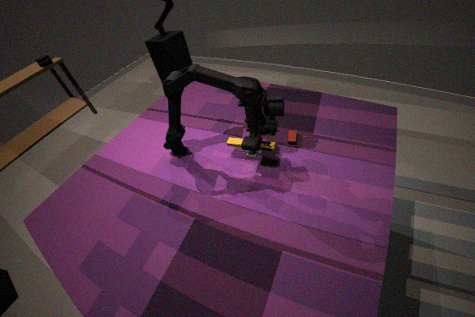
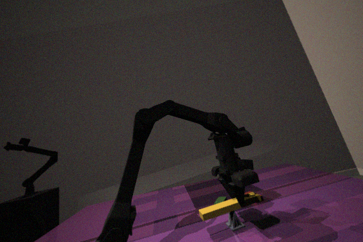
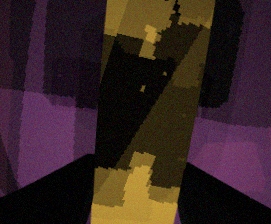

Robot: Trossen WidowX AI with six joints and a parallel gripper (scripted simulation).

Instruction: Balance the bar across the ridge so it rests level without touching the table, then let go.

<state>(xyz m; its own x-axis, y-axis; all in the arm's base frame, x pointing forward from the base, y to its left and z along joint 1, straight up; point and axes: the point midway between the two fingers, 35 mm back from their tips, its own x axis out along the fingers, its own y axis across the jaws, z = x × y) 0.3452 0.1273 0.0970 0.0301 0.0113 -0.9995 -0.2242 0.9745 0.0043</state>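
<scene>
yellow bar pinched above the grey ridge

in the top view, the six-joint black arm (image 1: pixel 215 79) (image 2: pixel 190 115) arches over a purple patterned table top (image 1: pixel 237 231) (image 2: pixel 161 197), and its gripper (image 1: pixel 252 146) (image 2: pixel 240 203) (image 3: pixel 136 168) points down onto the yellow bar (image 1: pixel 234 141) (image 2: pixel 220 209) (image 3: pixel 161 125). the gripper covers the middle of the bar, and a yellow end shows on either side. a bit of the grey ridge (image 1: pixel 252 154) (image 2: pixel 235 221) peeks out just beside the gripper. a red block (image 1: pixel 292 137) lies near one end of the bar, apart from it. a wooden shelf unit (image 1: pixel 44 126) stands well apart from the table.

in the exterior view, the gripper is closed on the bar near its middle, and the bar is up off the table, over the ridge, whose foot flares out on the table top. whether bar and ridge touch is hard to tell. part of a green object (image 2: pixel 221 200) shows behind the bar.

in the wrist view, the bar runs lengthwise between the two dark fingers, with heavy shadow across its upper face. the ridge is hidden here.
</scene>
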